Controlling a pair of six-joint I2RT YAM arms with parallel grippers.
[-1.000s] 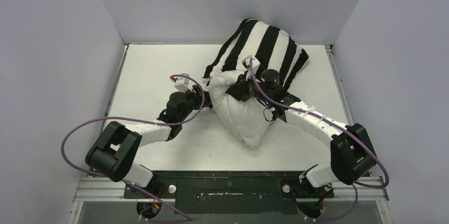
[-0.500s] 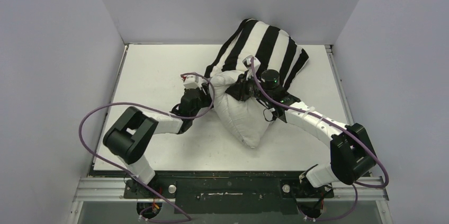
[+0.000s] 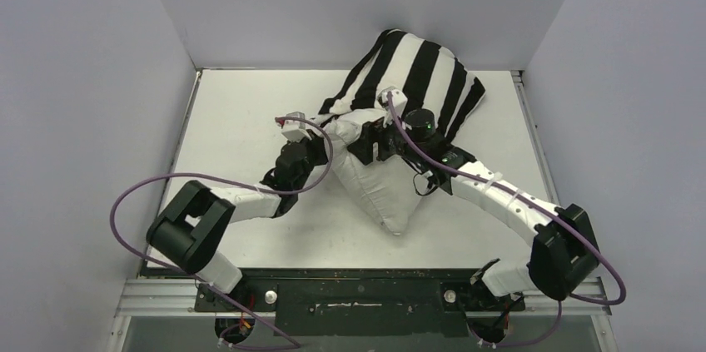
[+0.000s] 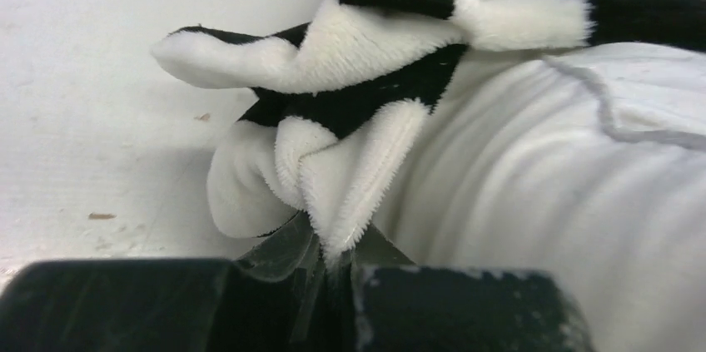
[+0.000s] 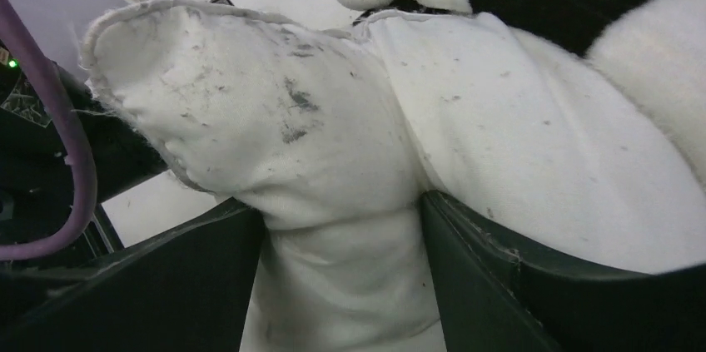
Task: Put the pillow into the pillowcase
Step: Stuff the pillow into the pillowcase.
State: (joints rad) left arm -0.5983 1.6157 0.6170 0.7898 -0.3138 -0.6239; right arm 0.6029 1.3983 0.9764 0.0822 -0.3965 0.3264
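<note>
The striped pillowcase point(image 3: 416, 69) lies bunched at the back of the table, with the far end of the off-white pillow point(image 3: 383, 190) lying over its near edge. My left gripper point(image 3: 320, 142) is at the pillow's left side. In the left wrist view it point(image 4: 333, 265) is shut on a white fold of the pillowcase point(image 4: 366, 94) edge, right beside the pillow point(image 4: 541, 202). My right gripper point(image 3: 368, 141) sits on the pillow's upper corner. In the right wrist view its jaws point(image 5: 341, 285) stand fairly wide, pinching a bunched neck of the pillow point(image 5: 316, 144) that touches both fingers, with the pillowcase point(image 5: 566, 2) just beyond.
The white table point(image 3: 241, 102) is closed in by grey walls on the left, back and right. Purple cables point(image 3: 133, 194) loop off both arms. The pillow's near corner points toward the arm bases.
My left gripper has closed on the pillowcase edge. My right gripper's jaws have widened on the pillow, and the right elbow has swung outward to the right.
</note>
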